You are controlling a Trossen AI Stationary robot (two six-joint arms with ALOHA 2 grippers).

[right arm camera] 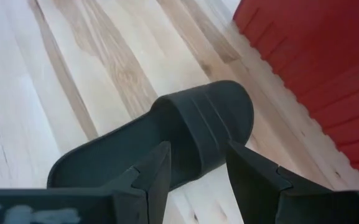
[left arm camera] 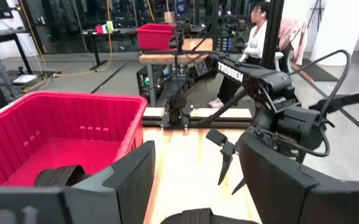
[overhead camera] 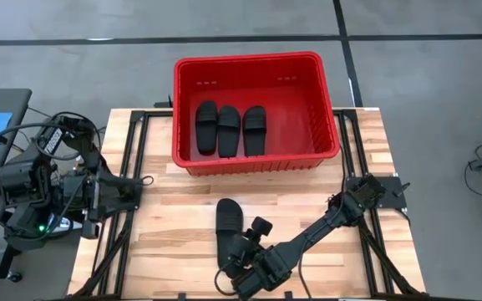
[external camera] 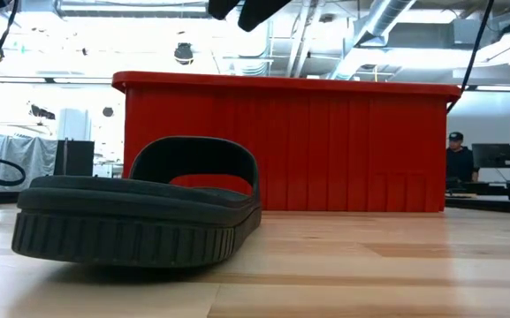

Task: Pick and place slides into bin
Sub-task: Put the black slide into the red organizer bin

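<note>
Flat on the counter [overhead camera: 165,251], just in front of the bin [external camera: 281,146] holding three slides [overhead camera: 229,130]: last slide [external camera: 140,212], right gripper [right arm camera: 195,165] above it, fingers [right arm camera: 154,171] parted astride the sole beside the strap. Best lowered squarely, closed on the sole, then lifted over the rim. Off at the counter's left edge, left gripper [left arm camera: 195,180] idle, fingers open.

the left gripper [left arm camera: 195,186] has its two dark fingers spread apart. beyond them lies the wooden table [left arm camera: 185,158]. the red bin [left arm camera: 61,127] stands on it, with part of a black slide [left arm camera: 61,176] inside. the right arm [left arm camera: 260,81], marked trossen, reaches down over the table. farther back: a second red bin [left arm camera: 154,35] and a seated person [left arm camera: 254,31]
</note>
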